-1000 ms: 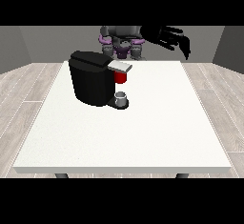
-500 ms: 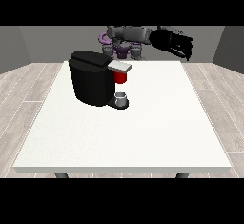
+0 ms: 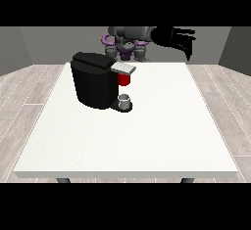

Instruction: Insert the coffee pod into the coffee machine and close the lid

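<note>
1. The hand at the view's right (image 3: 177,39) hangs in the upper right of the frame, above the table's far edge, well apart from everything on the table.
2. Its dark fingers (image 3: 187,48) look spread and point toward the right and downward; nothing shows between them.
3. Its arm (image 3: 156,33) runs leftward from the hand to the robot (image 3: 126,40), which stands small at the top centre, behind the table.
4. No other hand can be made out; the robot's other side is partly hidden by the machine's top and the torso.
5. The table (image 3: 147,136) is white and fills the middle of the frame, with wood-look floor (image 3: 19,102) on both sides.
6. The coffee machine (image 3: 94,80) is a black box standing upright in the table's upper left part.
7. A grey lid (image 3: 123,68) juts from its top toward the right; whether it is fully down cannot be told.
8. Just under the lid sits a red part (image 3: 125,79), which may be the pod in its holder; whether it is the pod itself cannot be told.
9. A small grey cup (image 3: 125,100) stands below the red part, on the machine's base, touching it.
10. The hand is far above and to the right of the lid, touching neither it nor the machine.
</note>
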Controlling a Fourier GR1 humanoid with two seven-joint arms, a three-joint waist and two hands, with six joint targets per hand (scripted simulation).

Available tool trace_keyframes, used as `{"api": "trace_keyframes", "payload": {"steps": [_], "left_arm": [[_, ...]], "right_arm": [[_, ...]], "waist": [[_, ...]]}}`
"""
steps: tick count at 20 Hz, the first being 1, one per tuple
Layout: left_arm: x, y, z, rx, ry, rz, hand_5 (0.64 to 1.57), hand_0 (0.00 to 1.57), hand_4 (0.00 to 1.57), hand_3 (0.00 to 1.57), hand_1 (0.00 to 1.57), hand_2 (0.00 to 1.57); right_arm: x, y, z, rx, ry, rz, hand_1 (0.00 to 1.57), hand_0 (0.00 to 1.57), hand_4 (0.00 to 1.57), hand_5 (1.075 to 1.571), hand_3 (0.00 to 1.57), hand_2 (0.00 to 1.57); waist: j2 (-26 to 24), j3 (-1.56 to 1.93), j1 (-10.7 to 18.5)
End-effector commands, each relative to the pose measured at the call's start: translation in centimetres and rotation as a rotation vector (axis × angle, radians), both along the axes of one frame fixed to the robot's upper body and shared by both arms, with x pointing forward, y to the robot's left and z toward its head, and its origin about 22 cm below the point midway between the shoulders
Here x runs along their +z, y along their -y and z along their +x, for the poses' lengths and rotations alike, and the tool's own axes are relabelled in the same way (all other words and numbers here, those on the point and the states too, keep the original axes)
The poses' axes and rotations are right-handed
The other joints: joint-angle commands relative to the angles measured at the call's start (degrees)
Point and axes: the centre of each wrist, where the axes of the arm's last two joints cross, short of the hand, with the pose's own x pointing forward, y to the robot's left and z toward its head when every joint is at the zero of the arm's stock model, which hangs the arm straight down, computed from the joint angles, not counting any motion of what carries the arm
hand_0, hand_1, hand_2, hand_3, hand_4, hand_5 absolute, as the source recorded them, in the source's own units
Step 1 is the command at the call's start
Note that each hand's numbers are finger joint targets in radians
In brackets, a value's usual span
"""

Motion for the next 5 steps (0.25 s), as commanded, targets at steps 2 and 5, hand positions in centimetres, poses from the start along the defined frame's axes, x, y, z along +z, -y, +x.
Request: {"api": "trace_keyframes", "payload": {"steps": [2, 5], "left_arm": [[-3.1, -3.3, -0.7, 0.104, -0.082, -0.023, 1.571, 0.0, 0.27, 0.0, 0.0, 0.0], [-4.8, -3.5, -0.6, 0.123, -0.124, -0.026, 1.571, 0.0, 0.27, 0.0, 0.0, 0.0]], "right_arm": [[-5.4, -3.5, -1.7, 0.153, -0.03, 0.018, 0.0, 0.0, 0.18, 1.571, 0.0, 0.0], [-9.1, -3.5, -3.0, 0.175, -0.067, 0.067, 0.0, 0.0, 0.26, 1.571, 0.0, 0.0]], "waist": [[-4.93, -0.01, -6.18], [-7.38, -0.02, -7.01]]}}
